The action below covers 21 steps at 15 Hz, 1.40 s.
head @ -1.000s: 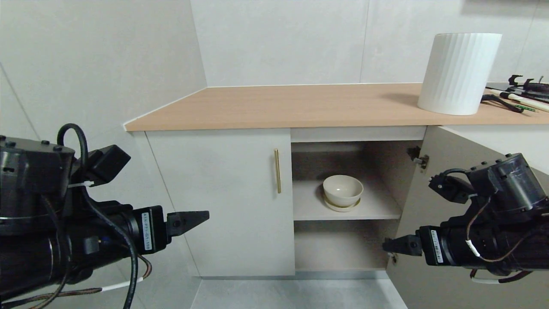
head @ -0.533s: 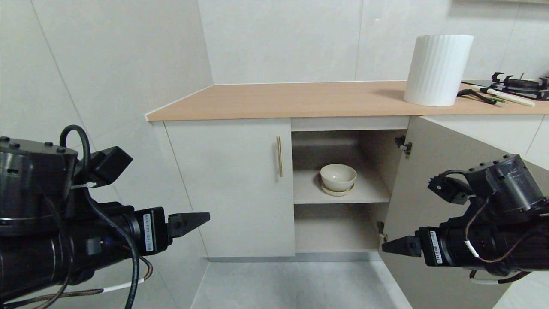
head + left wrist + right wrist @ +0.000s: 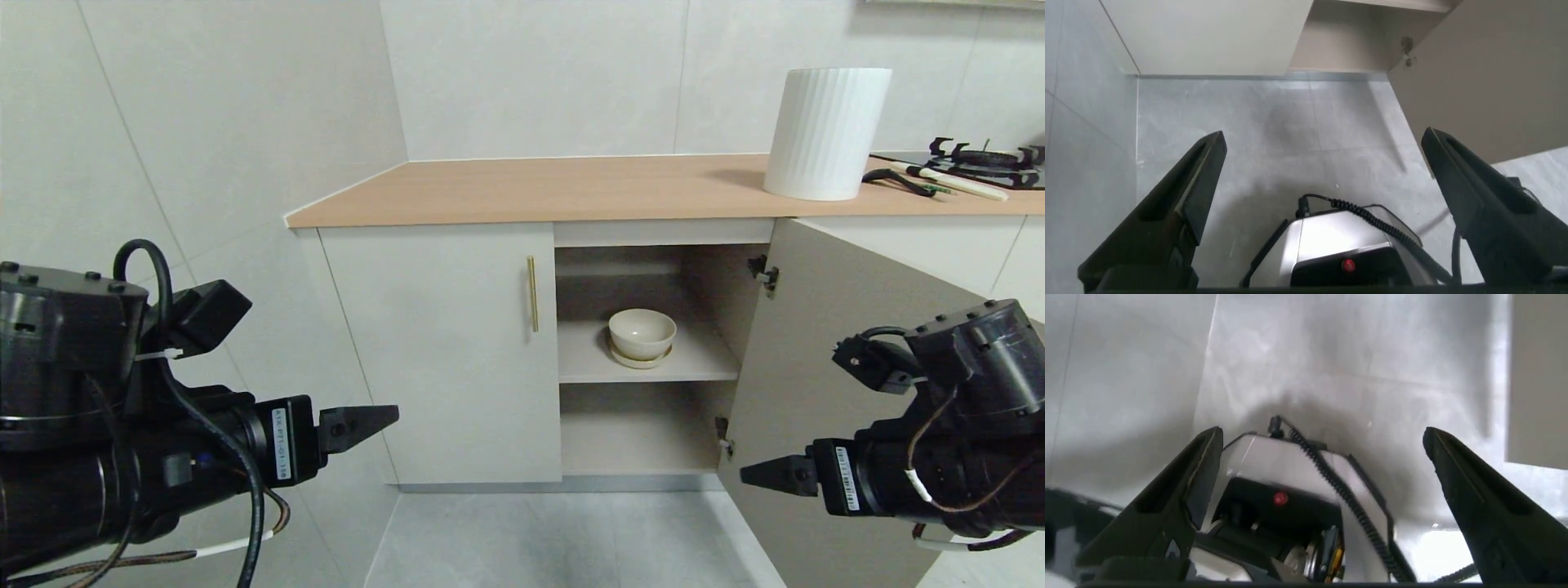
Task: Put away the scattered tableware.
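**Status: bowl stowed, utensils outstanding**

Head view: the bowl [image 3: 642, 333] sits on a saucer [image 3: 640, 360] on the upper shelf [image 3: 706, 365] of the cabinet. The utensils [image 3: 939, 180] on the counter [image 3: 531, 192], beside a ribbed container [image 3: 824, 135], probably need stowing. The open door [image 3: 808, 367] stands just beside the right gripper [image 3: 755, 474]; the left gripper [image 3: 384, 418] is well apart from it.

Left wrist view: jaws apart, empty, above the floor [image 3: 1290, 122].

Right wrist view: jaws apart, empty.

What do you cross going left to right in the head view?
In order: left gripper → gold door handle → bowl → right gripper → stove burner. The white canister is skipped because it overlaps the right gripper's span.
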{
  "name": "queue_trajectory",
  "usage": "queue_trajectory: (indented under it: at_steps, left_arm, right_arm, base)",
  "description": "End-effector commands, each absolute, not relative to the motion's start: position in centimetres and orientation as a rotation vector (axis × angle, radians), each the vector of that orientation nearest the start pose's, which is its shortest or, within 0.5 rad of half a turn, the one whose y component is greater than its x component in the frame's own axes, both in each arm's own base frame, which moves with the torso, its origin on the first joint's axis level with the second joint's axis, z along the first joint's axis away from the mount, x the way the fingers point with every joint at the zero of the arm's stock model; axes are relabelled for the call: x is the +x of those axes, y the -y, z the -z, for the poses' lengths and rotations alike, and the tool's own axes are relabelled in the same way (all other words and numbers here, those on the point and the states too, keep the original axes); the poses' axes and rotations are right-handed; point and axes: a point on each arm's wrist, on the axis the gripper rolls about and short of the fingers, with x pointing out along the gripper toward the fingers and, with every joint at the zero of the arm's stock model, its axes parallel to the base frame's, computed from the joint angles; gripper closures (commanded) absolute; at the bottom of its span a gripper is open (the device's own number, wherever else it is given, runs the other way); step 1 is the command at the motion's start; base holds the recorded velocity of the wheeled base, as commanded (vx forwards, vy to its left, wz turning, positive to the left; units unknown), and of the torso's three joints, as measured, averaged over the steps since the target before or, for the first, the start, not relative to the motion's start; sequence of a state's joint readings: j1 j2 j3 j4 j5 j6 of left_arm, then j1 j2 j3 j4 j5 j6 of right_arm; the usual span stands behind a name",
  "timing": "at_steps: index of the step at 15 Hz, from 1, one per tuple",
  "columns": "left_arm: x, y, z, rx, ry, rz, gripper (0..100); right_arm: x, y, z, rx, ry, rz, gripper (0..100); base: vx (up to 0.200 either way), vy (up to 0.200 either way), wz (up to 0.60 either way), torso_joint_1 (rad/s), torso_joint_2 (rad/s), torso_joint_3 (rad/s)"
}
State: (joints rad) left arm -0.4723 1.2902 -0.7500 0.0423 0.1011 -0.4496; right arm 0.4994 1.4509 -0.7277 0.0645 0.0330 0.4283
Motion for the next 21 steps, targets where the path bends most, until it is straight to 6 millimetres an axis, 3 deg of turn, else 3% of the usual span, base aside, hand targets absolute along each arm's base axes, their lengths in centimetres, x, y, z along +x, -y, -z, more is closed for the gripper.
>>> queue_trajectory:
  at_steps: [1, 5, 10, 14, 18, 21]
  left_arm:
    - [17.1, 8.5, -20.6, -0.265, -0.633, 0.227, 0]
    - [17.1, 8.5, -20.4, -0.258, -0.638, 0.224, 0]
    - [17.1, 8.5, -20.4, -0.245, -0.637, 0.218, 0]
    - [17.1, 8.5, -20.3, -0.244, -0.641, 0.216, 0]
    - [17.1, 8.5, -20.2, -0.243, -0.643, 0.218, 0]
    - [17.1, 8.5, -20.2, -0.242, -0.644, 0.217, 0]
  right_arm:
    - [17.8, -9.8, -17.8, 0.218, -0.839, -0.335, 0]
    - [16.8, -9.2, -19.2, 0.188, -0.888, -0.288, 0]
    - [16.4, -8.8, -18.7, 0.108, -0.962, -0.237, 0]
    - [15.3, -8.2, -19.5, 0.028, -1.088, -0.2, 0]
    - [13.1, -6.9, -22.2, -0.004, -1.122, -0.166, 0]
    - [14.0, -5.2, -22.9, 0.012, -1.083, 0.013, 0]
  base:
    - [0.0, 0.0, 0.0, 0.0, 0.0, 0.0]
    - [0.0, -0.15, 0.0, -0.001, 0.0, 0.003]
    - [0.0, -0.2, 0.0, 0.006, 0.0, 0.0]
    - [0.0, -0.2, 0.0, 0.0, 0.0, 0.004]
    - [0.0, 0.0, 0.0, 0.0, 0.0, 0.0]
    - [0.0, 0.0, 0.0, 0.0, 0.0, 0.0]
